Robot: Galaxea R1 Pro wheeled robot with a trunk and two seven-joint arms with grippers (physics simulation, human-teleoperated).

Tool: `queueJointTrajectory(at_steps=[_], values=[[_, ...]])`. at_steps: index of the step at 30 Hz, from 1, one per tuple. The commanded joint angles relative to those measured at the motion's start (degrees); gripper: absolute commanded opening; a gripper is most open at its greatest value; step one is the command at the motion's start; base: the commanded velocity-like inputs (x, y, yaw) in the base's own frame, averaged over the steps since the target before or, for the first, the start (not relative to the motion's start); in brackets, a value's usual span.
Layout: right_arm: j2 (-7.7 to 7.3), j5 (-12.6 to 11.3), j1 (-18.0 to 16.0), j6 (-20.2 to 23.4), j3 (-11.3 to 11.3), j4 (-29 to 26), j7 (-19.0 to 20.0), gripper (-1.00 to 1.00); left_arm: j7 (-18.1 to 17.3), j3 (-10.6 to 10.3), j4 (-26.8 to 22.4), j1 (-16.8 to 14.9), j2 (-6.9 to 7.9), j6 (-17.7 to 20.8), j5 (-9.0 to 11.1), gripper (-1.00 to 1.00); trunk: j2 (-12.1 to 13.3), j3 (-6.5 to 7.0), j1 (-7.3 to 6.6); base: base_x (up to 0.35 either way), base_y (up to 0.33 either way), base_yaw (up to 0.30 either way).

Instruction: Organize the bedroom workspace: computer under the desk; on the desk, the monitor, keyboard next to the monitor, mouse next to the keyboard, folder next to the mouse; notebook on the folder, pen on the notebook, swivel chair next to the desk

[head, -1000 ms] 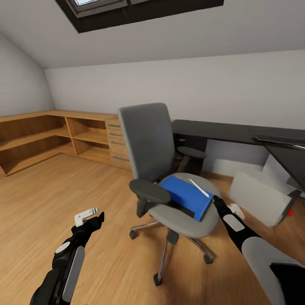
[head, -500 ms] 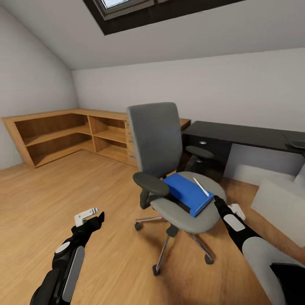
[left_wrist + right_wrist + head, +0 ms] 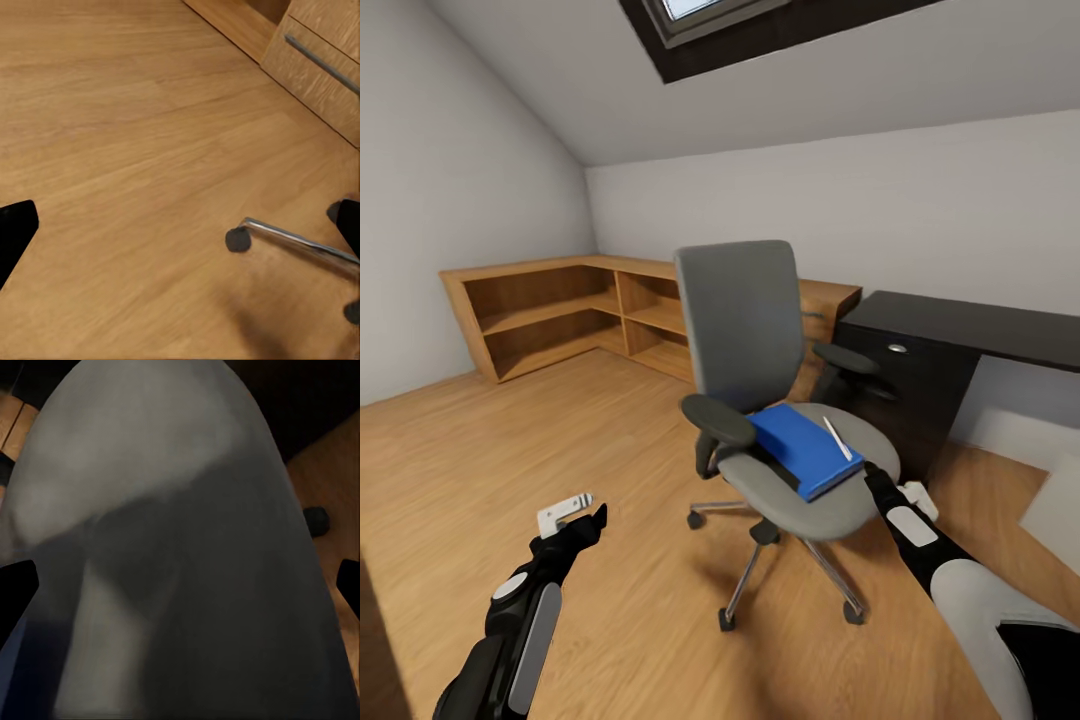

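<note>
The swivel chair [image 3: 740, 320] stands mid-room with its grey seat [image 3: 172, 547] facing me. A blue folder [image 3: 800, 448] lies on the seat, and the whitish pen [image 3: 836, 438] rests on top of it. A dark edge, apparently the notebook [image 3: 778, 472], peeks out under the folder's near side. My right gripper [image 3: 873, 478] is open at the seat's right rim, and its wrist view [image 3: 180, 585] looks closely at the padding. Over bare floor to the chair's left, my left gripper [image 3: 575, 512] is open and holds nothing. The black desk [image 3: 970, 325] stands behind on the right. A pale corner of the computer [image 3: 1057, 510] shows at the right edge.
Light wooden shelves [image 3: 550, 310] and a drawer unit [image 3: 322, 67] line the far-left walls under a sloped ceiling. The chair's chrome legs and casters [image 3: 238, 240] spread over the wooden floor [image 3: 510, 440]. Open floor lies to my left.
The whole view has swung left, so the shelves slid toward the centre and the desk and computer toward the right edge. The chair keeps its place before my arms, whose pose looks the same.
</note>
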Motion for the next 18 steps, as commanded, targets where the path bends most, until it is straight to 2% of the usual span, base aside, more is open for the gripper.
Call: queueJointTrajectory(at_steps=[1, 5, 13, 18], values=[[0.16, -0.55, -0.03, -0.09, 0.42, -0.12, 0.34, 1.00, 0.26, 0.01, -0.02, -0.05, -0.04, 0.25, 0.58, 1.00, -0.02, -0.05, 0.01, 0.255, 0.072, 0.269], [0.20, -0.52, -0.03, -0.09, 0.42, -0.10, 0.34, 1.00, 0.25, -0.01, 0.00, -0.05, -0.04, 0.25, 0.57, 1.00, -0.02, -0.05, 0.01, 0.241, 0.074, 0.269], [0.30, -0.47, -0.03, -1.13, 0.42, -0.02, 0.37, 1.00, 0.04, -0.02, 0.00, -0.05, -0.11, 0.25, 0.59, 1.00, -0.02, -0.05, 0.01, 0.063, 0.009, 0.269], [0.30, -0.43, -0.03, -1.19, 0.51, -0.06, 0.43, 1.00, -0.14, -0.02, 0.00, -0.05, -0.13, 0.18, 0.65, 1.00, -0.02, -0.05, 0.01, 0.285, 0.068, 0.269]])
